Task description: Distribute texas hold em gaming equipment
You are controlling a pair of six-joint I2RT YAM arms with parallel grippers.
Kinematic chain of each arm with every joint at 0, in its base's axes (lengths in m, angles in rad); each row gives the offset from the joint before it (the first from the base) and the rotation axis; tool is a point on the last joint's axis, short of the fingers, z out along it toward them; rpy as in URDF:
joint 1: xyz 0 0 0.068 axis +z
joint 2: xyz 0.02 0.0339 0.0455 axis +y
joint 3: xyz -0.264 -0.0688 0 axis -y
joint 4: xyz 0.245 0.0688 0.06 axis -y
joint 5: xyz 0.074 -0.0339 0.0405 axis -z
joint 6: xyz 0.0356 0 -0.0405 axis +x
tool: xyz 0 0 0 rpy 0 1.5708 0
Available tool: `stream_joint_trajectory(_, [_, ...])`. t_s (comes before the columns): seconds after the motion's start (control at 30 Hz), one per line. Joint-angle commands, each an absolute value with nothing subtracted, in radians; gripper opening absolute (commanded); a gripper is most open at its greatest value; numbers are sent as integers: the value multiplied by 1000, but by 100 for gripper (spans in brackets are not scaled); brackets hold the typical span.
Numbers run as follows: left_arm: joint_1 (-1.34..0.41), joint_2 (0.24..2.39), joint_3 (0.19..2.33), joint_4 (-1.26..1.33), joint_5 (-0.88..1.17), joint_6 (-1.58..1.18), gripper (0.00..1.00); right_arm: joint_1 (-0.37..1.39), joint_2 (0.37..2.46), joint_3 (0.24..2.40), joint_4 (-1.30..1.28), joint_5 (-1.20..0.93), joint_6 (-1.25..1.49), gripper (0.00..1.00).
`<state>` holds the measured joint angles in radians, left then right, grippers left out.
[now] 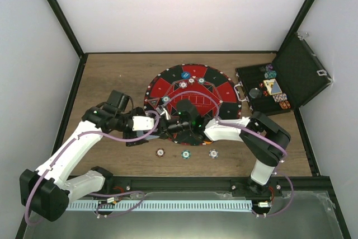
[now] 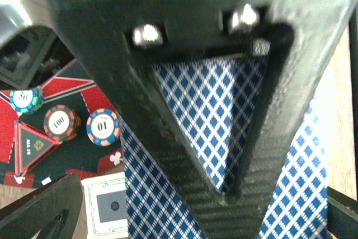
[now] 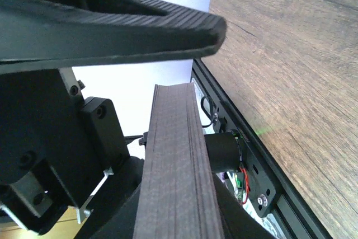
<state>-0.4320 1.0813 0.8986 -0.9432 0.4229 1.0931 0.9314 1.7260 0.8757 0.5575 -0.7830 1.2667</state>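
Deck of cards (image 3: 173, 166): edge-on in right wrist view. In top view it sits centre frame, between both grippers, over near rim of round mat (image 1: 226, 90).
Left gripper (image 1: 146, 129): fingers spread apart, blue-diamond card back against one.
Right gripper (image 1: 174, 126): one finger above deck's end; grip closed on deck.
Step, judged: deck hand-over between arms.
Next: left needs sure pinch on deck faces before right backs off, then dealing.
Three chips (image 1: 186, 153): lower centre, off mat.

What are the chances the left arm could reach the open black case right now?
Probably not. The black case sits far to the right, the left gripper is at the round mat's near edge, and the right arm stretches across the space between them.
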Motion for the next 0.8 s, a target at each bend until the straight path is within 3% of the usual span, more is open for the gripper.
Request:
stream_joint_trajectory(0.0, [-437, 1078, 947, -938, 517, 1051, 100, 943, 1736, 873, 634, -802, 1295, 10])
stream_joint_trajectory(0.4, [-436, 1063, 925, -1018, 561, 1113, 89, 952, 1753, 865, 738, -820, 1343, 10])
stream_joint_trajectory(0.77, [-437, 1056, 917, -1005, 571, 1103, 61, 956, 1744, 846, 759, -820, 1353, 10])
